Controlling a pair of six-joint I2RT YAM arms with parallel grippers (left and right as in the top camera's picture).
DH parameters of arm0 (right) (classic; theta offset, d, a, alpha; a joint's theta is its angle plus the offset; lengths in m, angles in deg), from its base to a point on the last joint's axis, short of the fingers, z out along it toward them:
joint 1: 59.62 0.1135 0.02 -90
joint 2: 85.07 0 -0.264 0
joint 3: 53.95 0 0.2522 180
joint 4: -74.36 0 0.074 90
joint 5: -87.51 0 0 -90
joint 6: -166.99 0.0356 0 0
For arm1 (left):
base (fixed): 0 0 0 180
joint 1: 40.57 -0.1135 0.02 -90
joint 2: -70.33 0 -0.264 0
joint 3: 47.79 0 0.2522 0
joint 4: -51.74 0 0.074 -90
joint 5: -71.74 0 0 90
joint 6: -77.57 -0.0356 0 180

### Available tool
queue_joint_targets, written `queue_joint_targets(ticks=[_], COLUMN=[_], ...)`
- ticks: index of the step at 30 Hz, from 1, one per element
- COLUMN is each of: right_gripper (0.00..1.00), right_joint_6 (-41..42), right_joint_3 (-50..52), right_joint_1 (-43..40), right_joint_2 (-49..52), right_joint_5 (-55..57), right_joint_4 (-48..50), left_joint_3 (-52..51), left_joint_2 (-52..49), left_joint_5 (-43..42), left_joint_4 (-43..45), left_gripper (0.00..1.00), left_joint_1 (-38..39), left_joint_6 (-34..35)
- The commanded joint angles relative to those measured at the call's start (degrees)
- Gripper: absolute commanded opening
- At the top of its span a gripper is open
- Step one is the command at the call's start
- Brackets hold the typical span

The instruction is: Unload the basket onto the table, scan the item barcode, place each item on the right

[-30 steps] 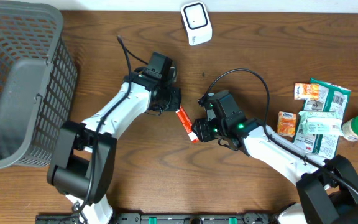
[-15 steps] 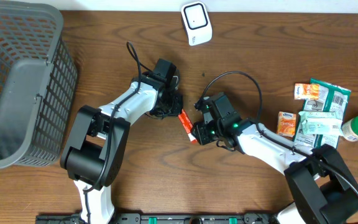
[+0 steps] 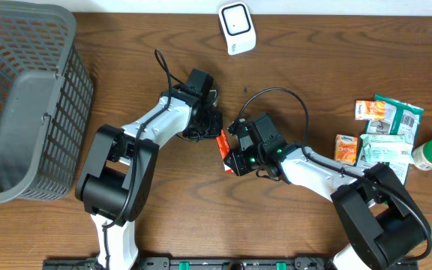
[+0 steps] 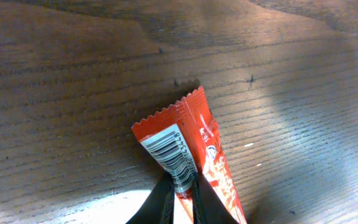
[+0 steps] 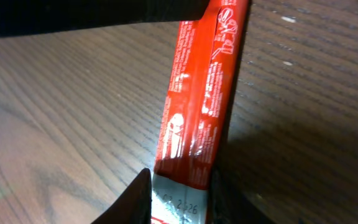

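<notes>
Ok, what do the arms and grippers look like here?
The left arm and right arm have white links, black joints and looping black cables. The left gripper and right gripper have dark fingers. A green light glows near the right wrist.

A: What has the left gripper (image 4: 183, 186) got?
B: A red wrapper (image 4: 199, 134), pinched between its two dark fingers (image 4: 159, 202) at the bottom edge.
A: Any barcode?
B: Yes, a white barcode panel (image 4: 171, 152) faces the camera and runs into the pinch. The wrapper's crimped end points away over the wooden table (image 4: 61, 93).
</notes>
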Motion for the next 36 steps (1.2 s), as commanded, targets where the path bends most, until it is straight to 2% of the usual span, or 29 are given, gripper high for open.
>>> queue_joint_targets(ticks=[1, 3, 5, 10, 12, 14, 15, 23, 25, 26, 28, 31, 35, 36], right_gripper=[0.20, 0.18, 0.23, 0.23, 0.18, 0.03, 0.01, 0.01, 0.01, 0.01, 0.01, 0.01, 0.01, 0.08], right_joint_6=[-0.2, -0.2, -0.1, 5.8, 5.9, 5.9, 5.9, 3.6, 0.0, -3.0, -7.9, -9.0, -0.7, 0.0], right_joint_3=[0.6, 0.6, 0.6, 0.6, 0.6, 0.5, 0.5, 0.1, 0.1, 0.1, 0.1, 0.1, 0.1, 0.1], right_joint_1=[1.9, 3.4, 4.9, 9.0, 9.7, 10.0, 10.0, 8.0, 8.0, 8.1, 8.3, 8.2, 6.6, 5.9], right_joint_2=[2.1, 2.2, 2.3, 4.7, 5.2, 5.1, 4.9, -4.0, -7.2, -8.8, -11.4, -14.7, -14.8, -14.5], right_joint_5=[4.2, 7.1, 9.4, 15.5, 17.0, 17.5, 17.5, 16.6, 18.4, 19.6, 21.7, 24.3, 23.5, 22.0], right_joint_4=[-0.4, 0.3, 1.0, 3.3, 3.6, 3.7, 3.7, -1.4, -2.6, -3.3, -4.6, -6.7, -9.5, -10.3], left_joint_3=[-2.3, -2.3, -2.4, -2.4, -2.4, -2.4, -2.3, -2.2, -2.2, -2.2, -2.2, -2.2, -2.2, -2.2], left_joint_2=[-5.8, -5.8, -5.8, -5.8, -5.8, -5.8, -5.8, 1.3, 5.6, 8.2, 13.0, 21.1, 26.1, 26.3], left_joint_5=[4.9, 4.9, 4.9, 4.9, 4.9, 4.9, 4.9, 4.6, 4.5, 4.5, 4.5, 4.5, 4.5, 4.5], left_joint_4=[0.1, 0.1, 0.1, -0.2, -0.3, -0.3, -0.3, -0.6, -0.7, -0.9, -1.5, -3.8, -7.7, -8.0], left_gripper=[0.12, 0.12, 0.12, 0.11, 0.11, 0.11, 0.11, 0.11, 0.17, 0.25, 0.34, 0.54, 0.54, 0.52], left_joint_1=[0.1, 0.1, 0.1, 0.1, 0.1, 0.1, 0.1, -1.8, -2.9, -3.5, -4.5, -6.1, -7.0, -7.0], left_joint_6=[-0.2, -0.2, -0.2, -0.2, -0.2, -0.2, -0.2, -0.2, -0.1, 0.0, 0.1, 0.0, -0.3, -0.4])
